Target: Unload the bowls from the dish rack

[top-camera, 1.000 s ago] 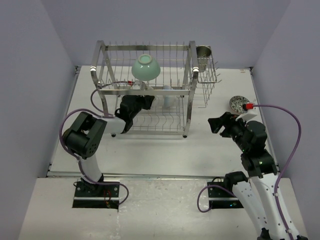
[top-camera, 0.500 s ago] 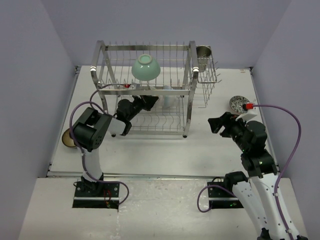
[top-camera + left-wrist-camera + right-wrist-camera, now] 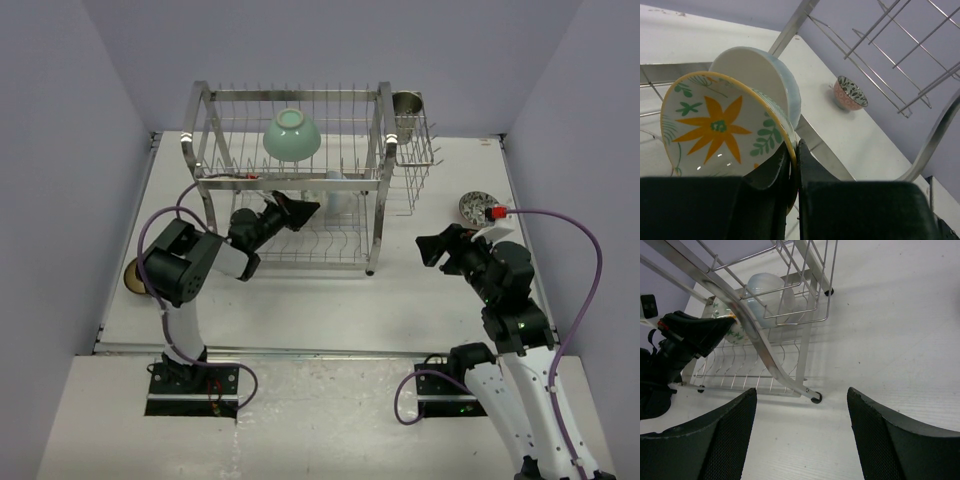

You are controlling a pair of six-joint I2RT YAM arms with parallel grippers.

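the left pincer (image 3: 794, 150) is narrow, nipped shut on the rim of the flowered bowl (image 3: 715, 127), one finger inside the lip and one outside. that bowl stands on edge in the lower tier of the rack (image 3: 380, 150). in the wrist view its open face is turned to the camera and its body lies toward 10 o'clock from the fingertips. a pale bowl (image 3: 767, 75) stands close behind it; whether they touch i cannot tell. a green bowl (image 3: 291, 135) sits upturned on the upper tier, at 12 o'clock from the grip. the way out looks to be back toward 7 o'clock, under the upper tier. the right pincer (image 3: 800, 400) is wide and empty, well apart at 3 o'clock of the rack, near a pink bowl (image 3: 474, 207) on the bench (image 3: 400, 300).
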